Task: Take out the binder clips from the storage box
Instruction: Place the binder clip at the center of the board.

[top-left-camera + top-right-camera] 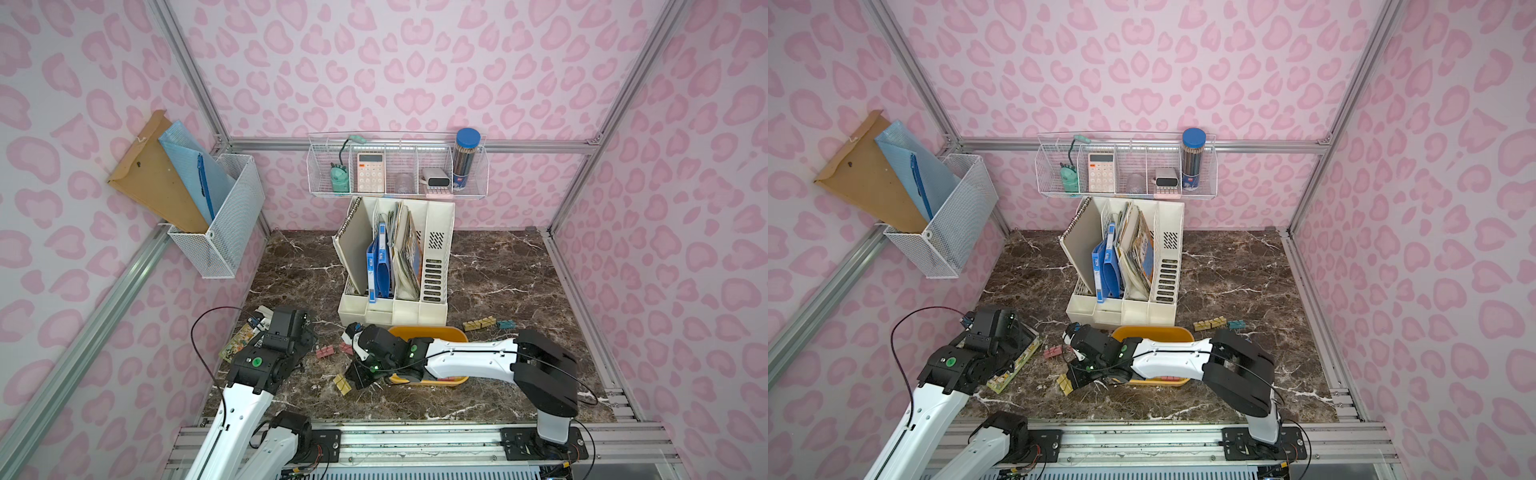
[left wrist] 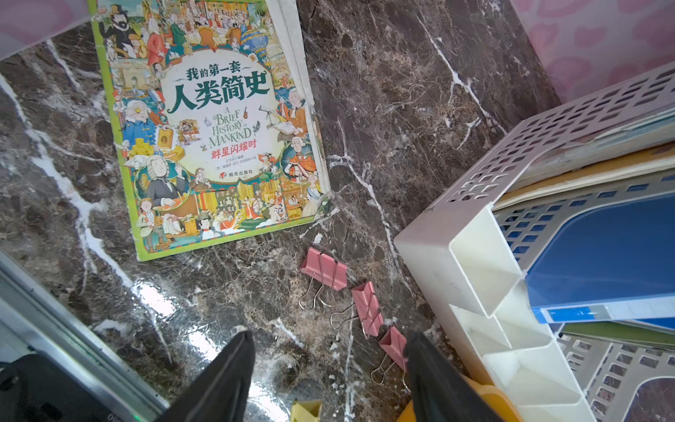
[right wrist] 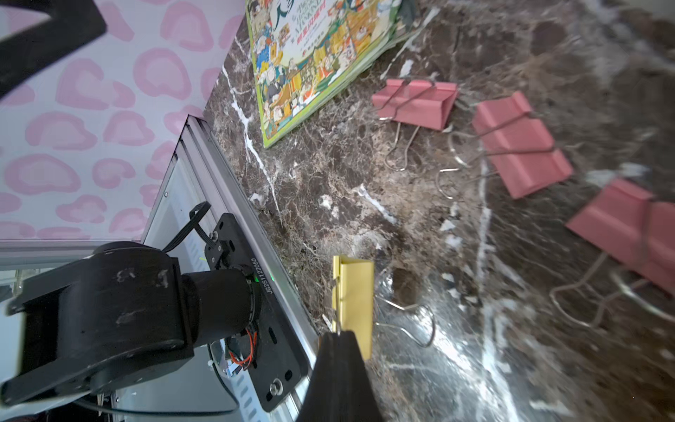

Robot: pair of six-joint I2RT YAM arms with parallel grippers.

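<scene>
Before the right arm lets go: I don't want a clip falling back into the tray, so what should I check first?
1. Grip: right gripper shut on the yellow clip: ok.
2. Position: yellow clip outside the storage box, over the table: ok.
3. Yellow clip resting on the table: cannot tell.
4. Spacing: three pink clips lie apart from the yellow clip: ok.
5. Other arm: left gripper open and empty: ok.
6. Storage box emptied: not ok; a pink clip shows inside, and the right arm hides the rest.
</scene>
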